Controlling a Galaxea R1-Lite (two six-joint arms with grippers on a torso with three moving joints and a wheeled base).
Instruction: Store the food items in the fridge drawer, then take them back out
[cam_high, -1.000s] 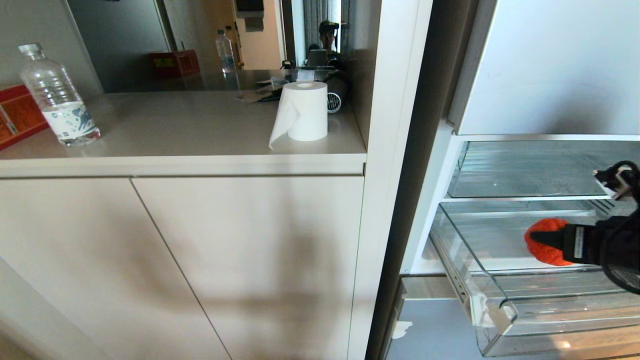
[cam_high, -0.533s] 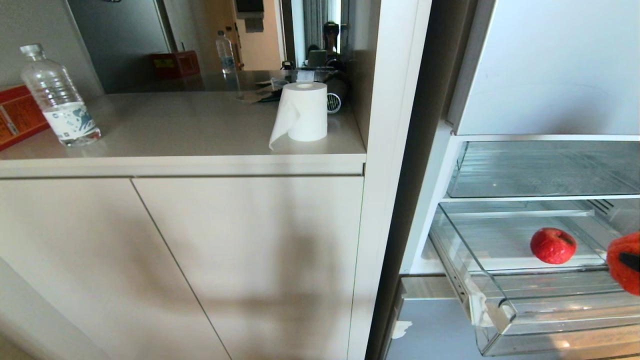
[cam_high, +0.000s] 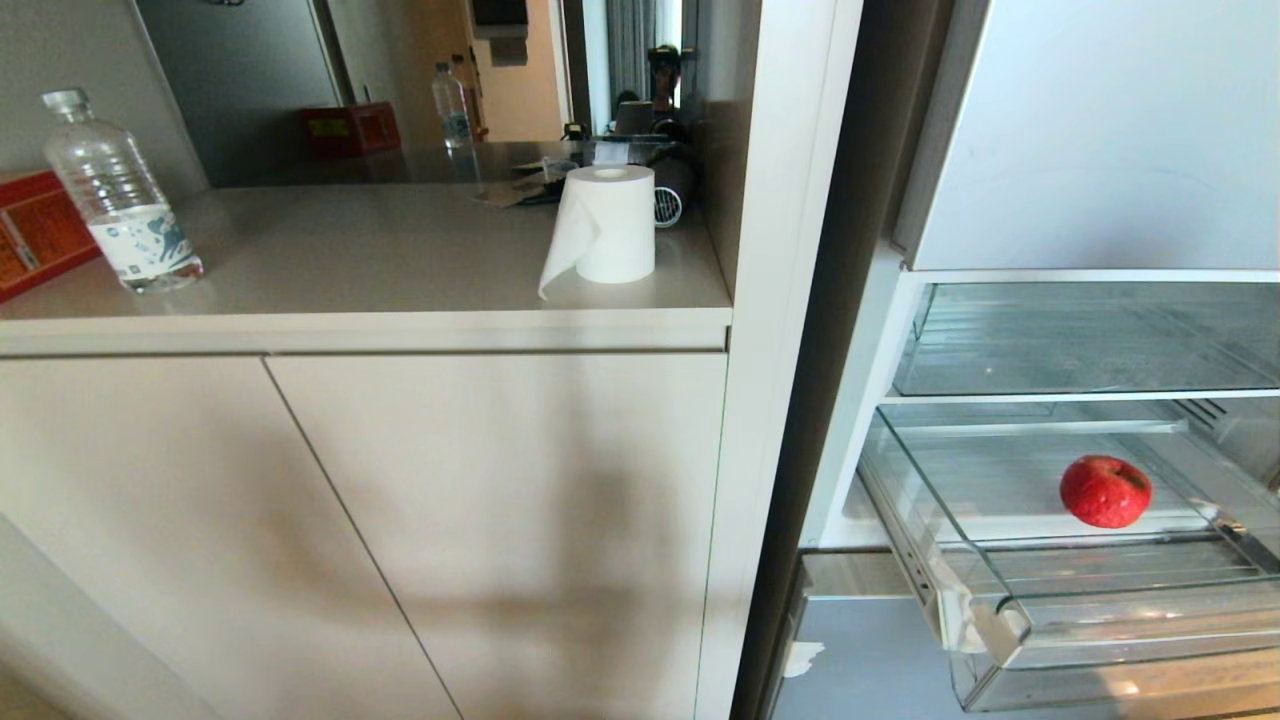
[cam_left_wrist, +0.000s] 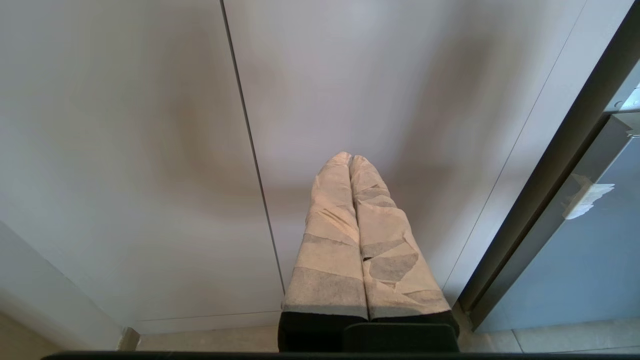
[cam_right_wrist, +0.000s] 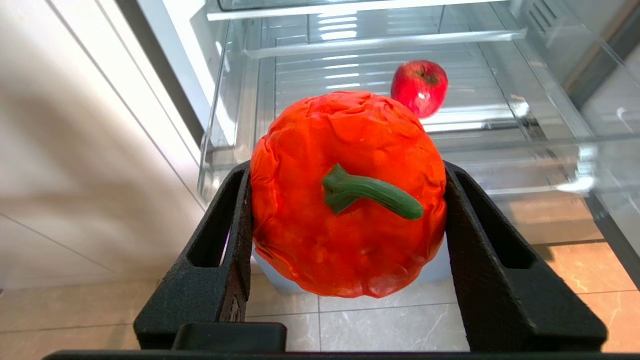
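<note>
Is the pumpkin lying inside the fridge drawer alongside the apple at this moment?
No: the pumpkin is clamped in the right gripper outside the fridge drawer, where only the apple lies.

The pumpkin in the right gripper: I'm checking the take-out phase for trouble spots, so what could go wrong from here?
1. The pumpkin is round and held only at its sides by the right gripper; it could slip and fall to the tiled floor below.
2. The apple lies loose on the ribbed floor of the fridge drawer and may roll when reached for.
3. The drawer stands pulled out, so the returning arm could knock its clear front lip.
</note>
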